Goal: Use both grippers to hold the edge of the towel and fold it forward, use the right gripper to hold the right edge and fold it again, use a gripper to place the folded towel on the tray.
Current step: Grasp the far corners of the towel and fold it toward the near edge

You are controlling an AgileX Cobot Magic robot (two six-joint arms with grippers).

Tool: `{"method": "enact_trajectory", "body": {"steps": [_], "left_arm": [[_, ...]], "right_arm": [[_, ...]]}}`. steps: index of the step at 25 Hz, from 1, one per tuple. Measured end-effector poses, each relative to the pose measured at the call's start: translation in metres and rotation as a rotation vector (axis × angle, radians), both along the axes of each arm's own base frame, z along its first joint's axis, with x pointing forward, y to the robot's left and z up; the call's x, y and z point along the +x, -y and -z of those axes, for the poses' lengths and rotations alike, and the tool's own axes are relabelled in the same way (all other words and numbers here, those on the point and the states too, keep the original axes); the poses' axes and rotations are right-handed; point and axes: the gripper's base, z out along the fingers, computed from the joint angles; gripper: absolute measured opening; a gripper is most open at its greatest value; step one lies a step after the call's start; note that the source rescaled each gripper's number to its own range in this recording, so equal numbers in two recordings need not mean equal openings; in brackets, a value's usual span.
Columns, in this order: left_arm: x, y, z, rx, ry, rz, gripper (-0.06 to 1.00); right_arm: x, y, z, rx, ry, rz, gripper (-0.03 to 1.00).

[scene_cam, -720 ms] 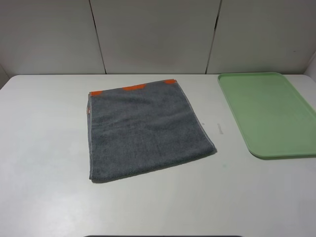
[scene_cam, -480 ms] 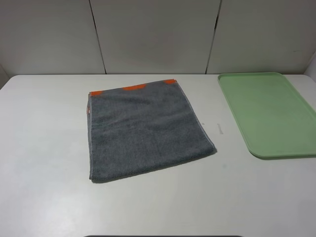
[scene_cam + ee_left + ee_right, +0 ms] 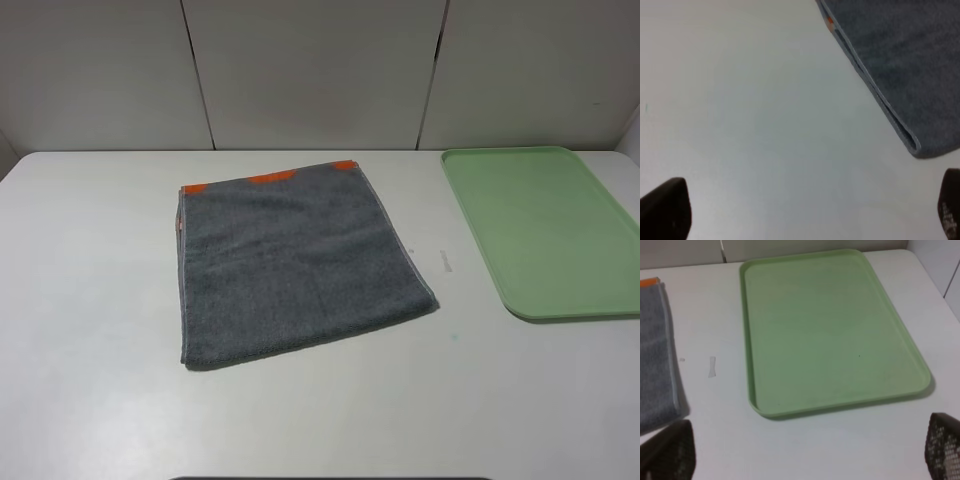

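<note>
A grey towel [image 3: 300, 265] with an orange strip along its far edge lies flat on the white table, left of centre. The left wrist view shows two layers along the towel's edge [image 3: 905, 60]. A light green tray [image 3: 540, 230] lies at the right and nothing is on it. Neither arm shows in the high view. My left gripper [image 3: 807, 220] is open over bare table, beside the towel's near left corner and apart from it. My right gripper [image 3: 805, 455] is open over bare table, just short of the tray's [image 3: 830, 330] near edge, with the towel's right edge [image 3: 655, 370] off to its side.
A small pale tape mark [image 3: 443, 261] lies on the table between towel and tray. A panelled wall [image 3: 320, 70] stands behind the table's far edge. Bare table surrounds the towel at the left and front.
</note>
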Motion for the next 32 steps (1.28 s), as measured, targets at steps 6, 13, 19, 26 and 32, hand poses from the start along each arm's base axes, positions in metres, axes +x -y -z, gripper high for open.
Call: {"method": "enact_trajectory", "body": {"steps": [6,13,19,26,32], "left_arm": [[0.0000,0.0000,0.0000,0.000,0.000,0.000,0.98],[0.0000,0.0000,0.0000,0.000,0.000,0.000,0.98],[0.0000,0.0000,0.0000,0.000,0.000,0.000,0.98],[0.0000,0.0000,0.0000,0.000,0.000,0.000,0.98],[-0.0021,-0.0002,-0.0041,0.026,0.011,0.014,0.97]], "right_arm": [[0.0000,0.0000,0.0000,0.000,0.000,0.000,1.00],[0.0000,0.0000,0.0000,0.000,0.000,0.000,1.00],[0.0000,0.0000,0.0000,0.000,0.000,0.000,1.00],[0.0000,0.0000,0.0000,0.000,0.000,0.000,1.00],[0.0002,-0.0032,-0.0001,0.034,0.003,-0.023,1.00]]}}
